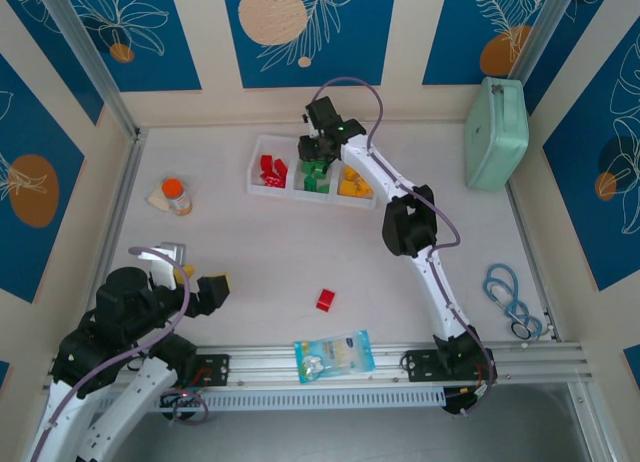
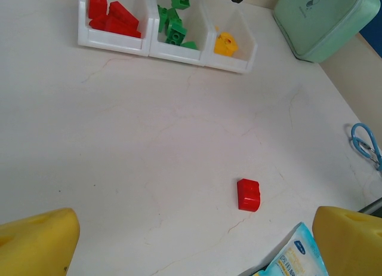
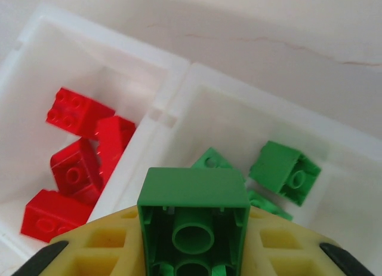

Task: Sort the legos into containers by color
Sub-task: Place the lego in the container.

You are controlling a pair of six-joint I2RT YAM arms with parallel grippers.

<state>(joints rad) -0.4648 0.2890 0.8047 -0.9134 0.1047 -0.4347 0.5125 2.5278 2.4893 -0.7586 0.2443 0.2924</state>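
Looking at the table (image 1: 260,252) first: the white tray (image 1: 250,177) sits at the far side, reds in its left compartment, greens in the middle, yellows on the right. The right gripper (image 1: 320,152) hangs over it, clamped on a green brick (image 3: 194,216) above the far-left part of the middle compartment (image 3: 250,103). The left gripper (image 2: 192,243) is near-left, well above the table, spread wide and holding nothing. My worry is that the brick hovers really close to the divider (image 3: 158,117) beside the reds. Let go there and it could clip that wall and tip into the wrong bin, or bounce out, since the tray's shallow. The brick's hollow underside faces the wrist camera, so the studs point away from it. The long axis seems to run back along the fingers, though its near end is cut off. One loose red brick (image 2: 248,195) lies on the near part of the table, well apart from the tray.
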